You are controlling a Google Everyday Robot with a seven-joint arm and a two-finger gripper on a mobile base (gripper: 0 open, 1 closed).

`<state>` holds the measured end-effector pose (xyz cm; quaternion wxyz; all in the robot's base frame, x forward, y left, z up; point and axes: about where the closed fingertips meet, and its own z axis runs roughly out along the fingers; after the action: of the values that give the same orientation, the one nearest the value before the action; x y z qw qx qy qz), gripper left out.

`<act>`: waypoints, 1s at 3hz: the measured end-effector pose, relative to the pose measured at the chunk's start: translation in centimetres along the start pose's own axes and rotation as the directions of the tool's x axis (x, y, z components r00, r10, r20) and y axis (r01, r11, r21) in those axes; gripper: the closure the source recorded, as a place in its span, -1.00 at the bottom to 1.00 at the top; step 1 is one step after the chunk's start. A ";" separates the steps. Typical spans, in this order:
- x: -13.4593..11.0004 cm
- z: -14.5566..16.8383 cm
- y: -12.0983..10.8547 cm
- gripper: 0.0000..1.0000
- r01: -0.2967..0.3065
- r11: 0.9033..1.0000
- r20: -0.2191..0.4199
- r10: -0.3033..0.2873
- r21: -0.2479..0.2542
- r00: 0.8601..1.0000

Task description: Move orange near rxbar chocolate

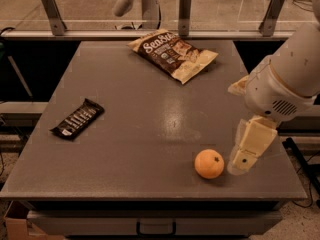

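The orange (209,163) sits on the grey table (150,109) near its front right, with its dark stem dimple facing up. The rxbar chocolate (77,119) lies flat at the table's left side in a black wrapper with white lettering. My gripper (245,154) hangs from the white arm at the right and comes down just right of the orange, a small gap apart from it. Only one cream finger shows plainly.
A brown-and-cream snack bag (172,54) lies at the table's back centre. A rail with metal posts (185,11) runs behind the table. A drawer handle (156,228) shows below the front edge.
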<state>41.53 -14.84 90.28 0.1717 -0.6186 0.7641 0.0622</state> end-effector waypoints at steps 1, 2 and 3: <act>-1.4 2.8 1.7 -1.00 0.001 0.999 0.053 0.000 -0.034 0.999; -1.8 5.3 2.6 -1.00 -0.015 0.999 0.077 0.019 -0.052 0.997; -1.5 6.9 3.0 -0.66 -0.050 0.997 0.082 0.054 -0.058 0.995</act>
<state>40.14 -10.65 84.01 0.1846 -0.6000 0.7701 0.1138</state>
